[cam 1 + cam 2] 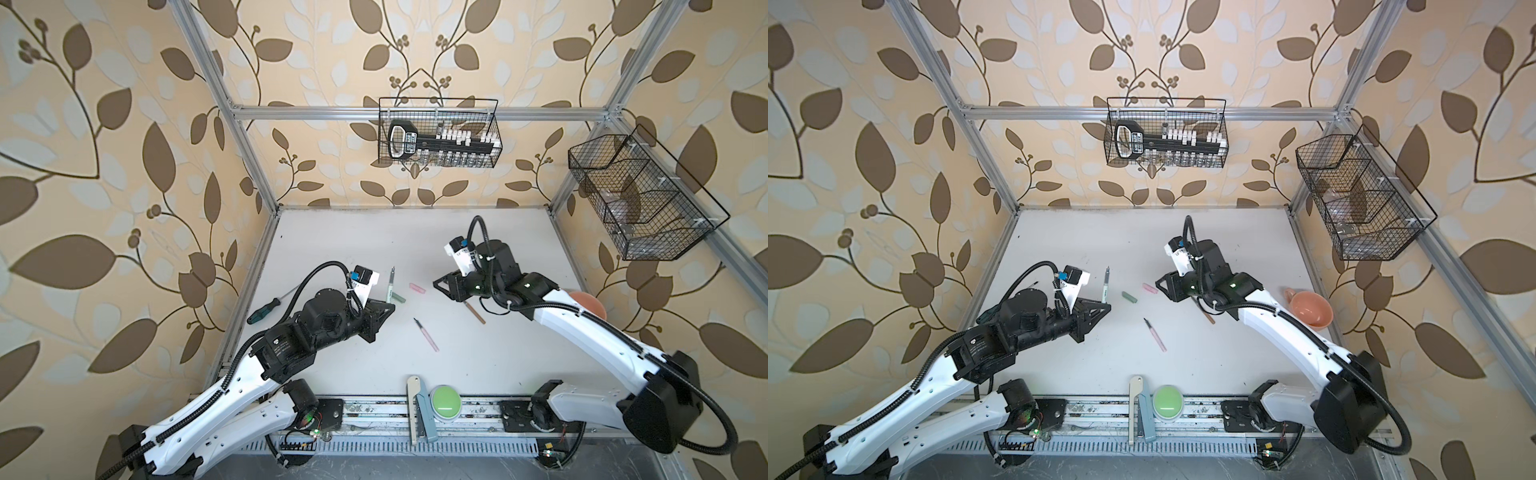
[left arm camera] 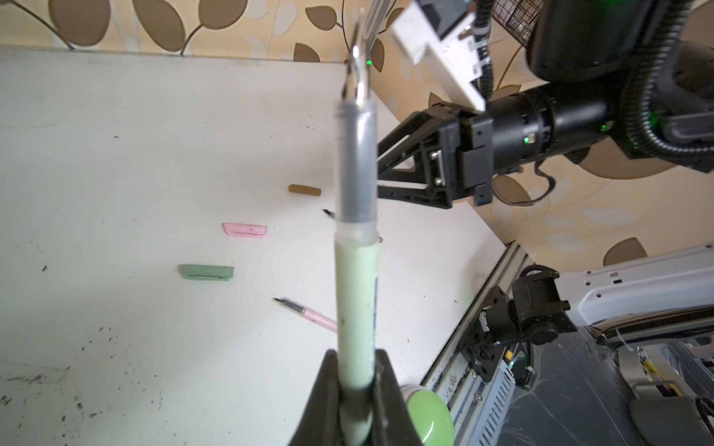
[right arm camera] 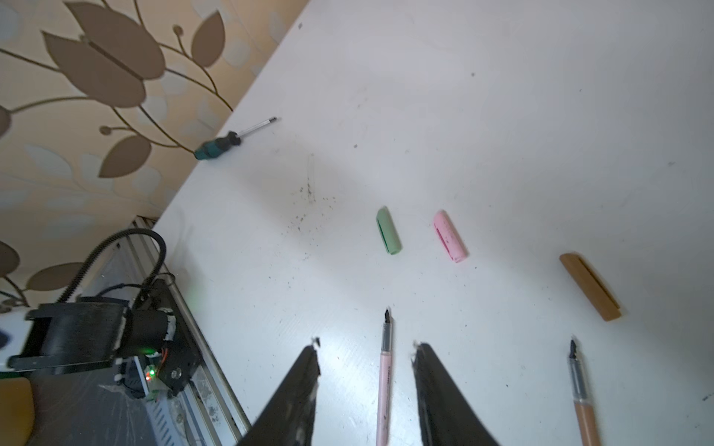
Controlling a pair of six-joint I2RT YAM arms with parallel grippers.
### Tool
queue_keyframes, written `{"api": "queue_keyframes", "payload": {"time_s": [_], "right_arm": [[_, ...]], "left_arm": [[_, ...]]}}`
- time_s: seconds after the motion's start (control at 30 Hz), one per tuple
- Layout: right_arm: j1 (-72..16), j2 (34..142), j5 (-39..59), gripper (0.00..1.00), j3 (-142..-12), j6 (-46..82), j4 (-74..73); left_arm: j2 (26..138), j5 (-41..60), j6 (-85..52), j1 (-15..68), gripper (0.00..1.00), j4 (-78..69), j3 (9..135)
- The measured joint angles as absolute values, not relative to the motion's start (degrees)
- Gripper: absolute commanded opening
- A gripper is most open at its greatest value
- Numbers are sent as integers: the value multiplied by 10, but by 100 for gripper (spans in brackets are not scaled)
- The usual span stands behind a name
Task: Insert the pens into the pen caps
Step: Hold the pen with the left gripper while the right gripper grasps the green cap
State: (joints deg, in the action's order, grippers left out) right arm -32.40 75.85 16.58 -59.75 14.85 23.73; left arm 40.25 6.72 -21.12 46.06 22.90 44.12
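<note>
- My left gripper (image 2: 356, 355) is clamped tight on the green pen (image 2: 355, 289), low on its barrel. The dark tip points toward twelve o'clock in a top view. With so much pen free ahead of the grip, I think it may pivot between my pads when the tip meets resistance.
- The green cap (image 1: 398, 297) lies flat on the table (image 1: 353, 249), just beside my left jaws at about one o'clock. Nothing holds it, so a push from the tip would likely make it skid or roll rather than seat.
- The pink cap (image 1: 415, 286) sits near it at two o'clock, and a loose sweep could knock it away.
- My right gripper (image 3: 367, 349) hangs above the table at three o'clock of the pink cap, jaws partly apart and empty. Reaching across for the green cap, it could strike the raised pen.
- The pink pen (image 1: 427, 336) lies at five o'clock of my left jaws. The brown pen (image 1: 478, 311) is partly under my right arm, and the brown cap (image 3: 589, 286) is near it. Lowering that arm could brush either.
- The screwdriver (image 1: 264, 311) lies well apart at nine o'clock and poses little risk.
</note>
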Motion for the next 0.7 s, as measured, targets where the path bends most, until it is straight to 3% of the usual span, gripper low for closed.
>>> {"api": "queue_keyframes", "payload": {"time_s": [0.43, 0.7], "right_arm": [[-392, 1005, 200, 50, -822, 72, 334], [-414, 1122, 179, 45, -927, 22, 393]], "left_arm": [[393, 64, -211, 461, 2, 271, 433], [355, 63, -212, 461, 1, 291, 433]]}}
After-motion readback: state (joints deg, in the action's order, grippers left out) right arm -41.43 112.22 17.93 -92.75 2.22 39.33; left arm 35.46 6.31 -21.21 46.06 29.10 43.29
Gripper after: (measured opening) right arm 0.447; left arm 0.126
